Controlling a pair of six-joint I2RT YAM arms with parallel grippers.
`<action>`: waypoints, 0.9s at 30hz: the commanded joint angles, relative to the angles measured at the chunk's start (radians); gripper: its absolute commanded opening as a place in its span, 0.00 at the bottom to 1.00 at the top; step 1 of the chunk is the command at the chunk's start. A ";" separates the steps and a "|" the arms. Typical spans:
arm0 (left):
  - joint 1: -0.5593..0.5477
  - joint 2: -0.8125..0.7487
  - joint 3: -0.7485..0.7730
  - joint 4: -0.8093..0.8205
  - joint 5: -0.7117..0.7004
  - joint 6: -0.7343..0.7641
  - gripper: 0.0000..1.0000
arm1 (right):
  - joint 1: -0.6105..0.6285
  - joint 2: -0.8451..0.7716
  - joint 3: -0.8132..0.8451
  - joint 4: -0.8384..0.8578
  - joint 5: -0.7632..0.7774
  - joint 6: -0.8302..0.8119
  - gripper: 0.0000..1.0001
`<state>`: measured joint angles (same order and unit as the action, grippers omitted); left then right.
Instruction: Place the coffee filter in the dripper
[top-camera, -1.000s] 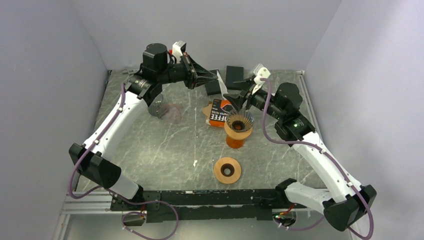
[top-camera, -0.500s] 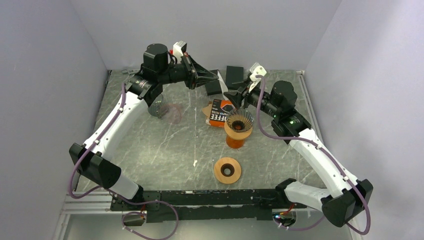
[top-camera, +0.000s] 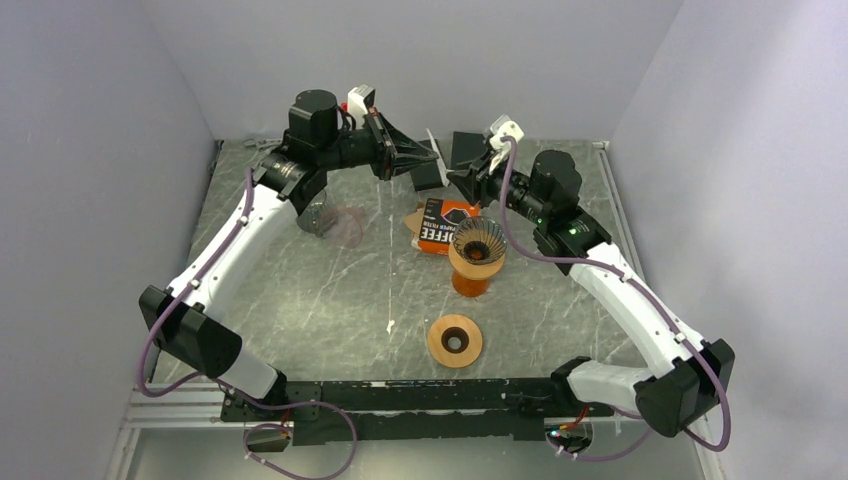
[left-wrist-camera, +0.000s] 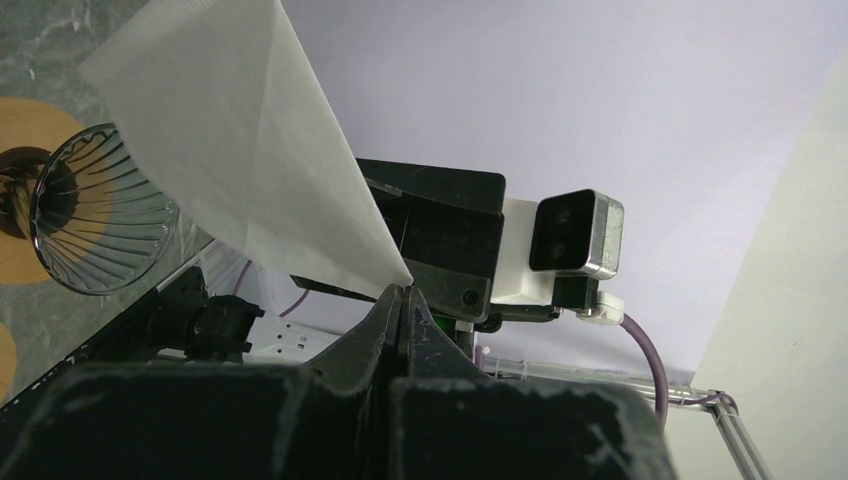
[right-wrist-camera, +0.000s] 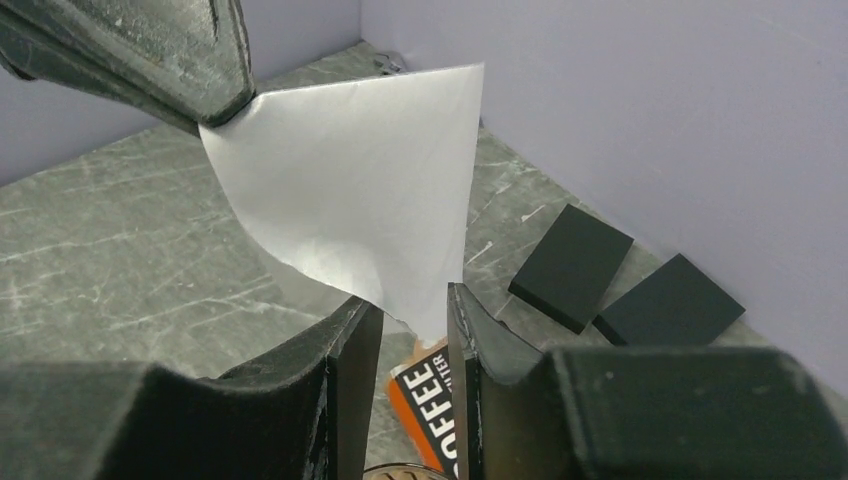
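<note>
A white paper coffee filter (right-wrist-camera: 370, 190) hangs in the air at the back of the table; it also shows in the left wrist view (left-wrist-camera: 240, 140) and thinly in the top view (top-camera: 434, 146). My left gripper (left-wrist-camera: 405, 292) is shut on the filter's pointed corner. My right gripper (right-wrist-camera: 405, 305) is open, and the filter's lower edge sits between its fingers. The ribbed glass dripper (top-camera: 478, 240) stands on an orange cup (top-camera: 473, 277) near the table's middle, in front of and below both grippers. It also shows in the left wrist view (left-wrist-camera: 95, 215).
An orange coffee filter box (top-camera: 438, 224) lies just behind the dripper. Two black blocks (right-wrist-camera: 570, 265) (right-wrist-camera: 668, 300) lie by the back wall. A wooden ring (top-camera: 455, 340) sits nearer the front. A clear glass vessel (top-camera: 330, 220) stands at the left.
My right gripper has come down a little and moved back to the filter, so the filter's edge now sits between its open fingers. The left gripper has held nearly still.
</note>
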<state>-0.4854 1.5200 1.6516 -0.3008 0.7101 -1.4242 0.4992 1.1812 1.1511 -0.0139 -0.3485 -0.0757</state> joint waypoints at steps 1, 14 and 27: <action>-0.007 -0.048 -0.018 0.043 0.001 -0.019 0.00 | 0.004 0.000 0.056 0.050 -0.003 0.014 0.34; -0.007 -0.069 -0.090 0.095 -0.031 -0.101 0.00 | 0.008 -0.060 -0.013 0.078 0.045 -0.047 0.52; -0.007 -0.080 -0.133 0.127 -0.050 -0.152 0.00 | 0.022 -0.058 -0.006 0.045 0.038 -0.078 0.00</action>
<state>-0.4881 1.4872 1.5276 -0.2203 0.6792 -1.5585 0.5144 1.1393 1.1339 0.0071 -0.3042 -0.1444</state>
